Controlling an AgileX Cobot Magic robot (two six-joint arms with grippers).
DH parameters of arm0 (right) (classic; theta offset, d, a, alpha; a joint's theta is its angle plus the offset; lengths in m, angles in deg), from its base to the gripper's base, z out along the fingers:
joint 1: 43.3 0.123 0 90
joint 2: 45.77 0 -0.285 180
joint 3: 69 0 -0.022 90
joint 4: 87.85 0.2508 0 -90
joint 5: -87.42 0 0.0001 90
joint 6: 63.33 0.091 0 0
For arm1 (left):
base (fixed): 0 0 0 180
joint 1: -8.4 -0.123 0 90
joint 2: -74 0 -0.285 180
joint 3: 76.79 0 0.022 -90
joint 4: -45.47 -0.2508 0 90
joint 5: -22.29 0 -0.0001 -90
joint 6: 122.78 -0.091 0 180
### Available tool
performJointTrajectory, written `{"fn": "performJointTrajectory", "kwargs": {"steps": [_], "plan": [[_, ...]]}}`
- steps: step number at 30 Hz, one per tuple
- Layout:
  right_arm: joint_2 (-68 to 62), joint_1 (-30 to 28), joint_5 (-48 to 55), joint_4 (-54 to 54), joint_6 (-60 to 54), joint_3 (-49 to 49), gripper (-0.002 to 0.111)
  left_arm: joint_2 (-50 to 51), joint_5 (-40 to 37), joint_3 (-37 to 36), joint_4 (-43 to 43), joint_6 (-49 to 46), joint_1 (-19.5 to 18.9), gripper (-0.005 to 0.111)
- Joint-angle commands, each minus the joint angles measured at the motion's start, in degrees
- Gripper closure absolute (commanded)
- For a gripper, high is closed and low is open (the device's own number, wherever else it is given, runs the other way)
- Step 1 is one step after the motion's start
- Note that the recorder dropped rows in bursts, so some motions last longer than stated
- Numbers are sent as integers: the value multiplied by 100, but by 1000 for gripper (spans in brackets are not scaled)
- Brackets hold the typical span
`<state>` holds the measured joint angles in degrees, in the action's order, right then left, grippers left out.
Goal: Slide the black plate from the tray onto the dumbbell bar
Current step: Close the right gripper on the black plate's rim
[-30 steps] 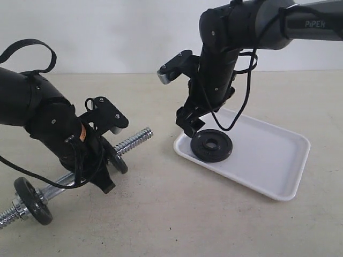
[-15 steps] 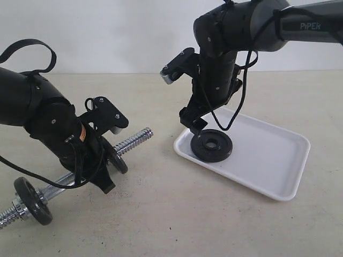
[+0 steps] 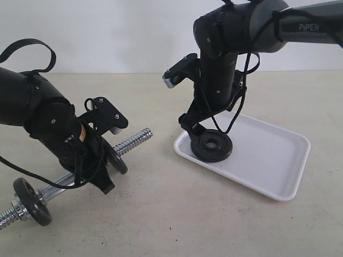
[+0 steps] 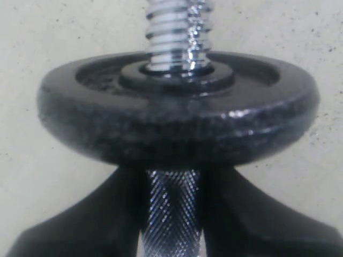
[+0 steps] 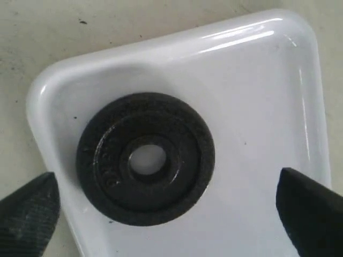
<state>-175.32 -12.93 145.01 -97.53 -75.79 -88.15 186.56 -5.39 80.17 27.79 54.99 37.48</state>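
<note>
A matte beige tabletop [image 3: 171,214], flecked with small dark specks, fills the scene and meets a plain white wall [image 3: 107,32] in a straight line across the back. The light is even and the shadows are soft.

The tray [image 3: 278,160] sits on the right side of the table, glossy white and angled to the table's edge. The black plate [image 3: 212,144] lies flat inside it, close to the rounded corner nearest the middle of the table. The right gripper [image 5: 169,206] hangs over that corner with its jaws spread wide, one finger on either side of the plate and clear of it.

On the left, the dumbbell bar [image 3: 134,140] lies at a slant, its bare threaded end pointing towards the tray. The left gripper [image 4: 171,182] is clamped on the knurled shaft, just behind a black disc [image 4: 177,118] already threaded on. A second disc [image 3: 32,201] sits near the bar's far end, by the table's left edge.
</note>
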Motion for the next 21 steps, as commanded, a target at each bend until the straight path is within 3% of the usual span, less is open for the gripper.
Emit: {"fn": "performJointTrajectory", "kwargs": {"steps": [1,14,21], "plan": [[-32,-8,19,288,-412,-28,3,-137,-63,-14,77,46,34,102],[-173,-643,-100,1184,-1031,325,3,-137,-4,-14,77,46,34,102],[-224,-633,-97,1653,-1216,325,3,-137,48,-14,77,46,34,102]]}}
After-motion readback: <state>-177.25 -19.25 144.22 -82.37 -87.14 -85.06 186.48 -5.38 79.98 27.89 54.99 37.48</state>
